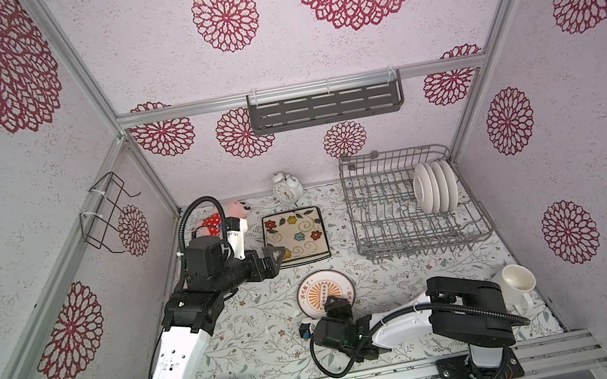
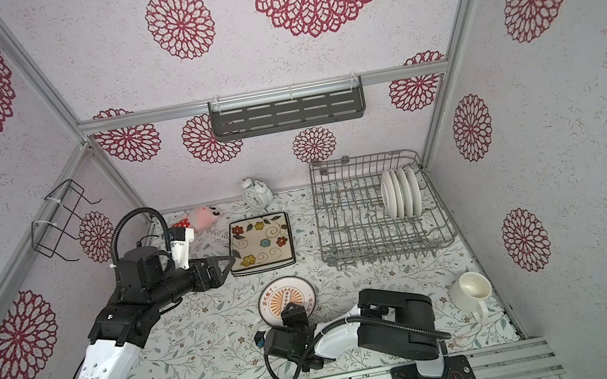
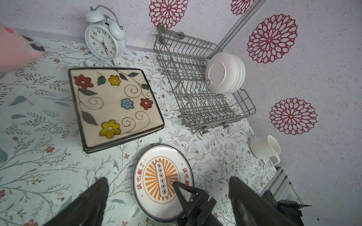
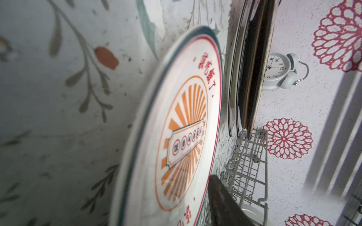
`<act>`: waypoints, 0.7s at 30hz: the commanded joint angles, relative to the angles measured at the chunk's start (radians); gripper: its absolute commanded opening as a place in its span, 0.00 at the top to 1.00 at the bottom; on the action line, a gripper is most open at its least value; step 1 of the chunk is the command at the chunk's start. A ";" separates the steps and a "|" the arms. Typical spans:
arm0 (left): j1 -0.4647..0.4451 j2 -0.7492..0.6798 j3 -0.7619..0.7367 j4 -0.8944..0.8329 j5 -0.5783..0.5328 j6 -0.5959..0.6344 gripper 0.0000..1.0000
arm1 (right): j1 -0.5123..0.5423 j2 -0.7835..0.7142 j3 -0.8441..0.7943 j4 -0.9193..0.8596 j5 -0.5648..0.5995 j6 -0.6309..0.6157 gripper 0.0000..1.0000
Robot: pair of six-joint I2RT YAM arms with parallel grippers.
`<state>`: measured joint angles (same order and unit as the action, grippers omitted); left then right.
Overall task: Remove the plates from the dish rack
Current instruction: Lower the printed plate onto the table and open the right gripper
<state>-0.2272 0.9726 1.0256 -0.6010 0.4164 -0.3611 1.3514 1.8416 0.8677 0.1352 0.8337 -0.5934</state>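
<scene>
Floral tabletop [image 1: 255, 334]: round plate [image 1: 316, 286] likely slick, brittle, take by rim; left gripper [image 1: 281, 254] gaping, right gripper [image 1: 334, 304] hold unclear.

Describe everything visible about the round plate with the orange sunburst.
The round plate is glossy white, ceramic by its look, with a dark teal rim, a red ring, red Chinese lettering and an orange sunburst around a ticket-shaped panel. It lies flat, face up, on the floral table, out of the dish rack and nearer the robot than the stack of square plates, apart from both. The right gripper sits at its near edge, one of its fingers over the face; whether it grips is unclear.
</scene>
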 commanded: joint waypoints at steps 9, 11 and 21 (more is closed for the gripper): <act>0.011 -0.003 0.013 -0.013 0.025 0.033 0.03 | 0.008 -0.113 0.019 -0.206 -0.196 0.137 0.24; 0.011 0.000 0.011 -0.014 0.030 0.037 0.03 | 0.008 -0.153 0.024 -0.259 -0.249 0.159 0.19; 0.012 0.027 0.003 -0.006 0.055 0.047 0.03 | -0.004 -0.292 0.074 -0.448 -0.420 0.240 0.13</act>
<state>-0.2241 0.9905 1.0256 -0.6109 0.4492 -0.3328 1.3510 1.6199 0.9047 -0.2211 0.4881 -0.4129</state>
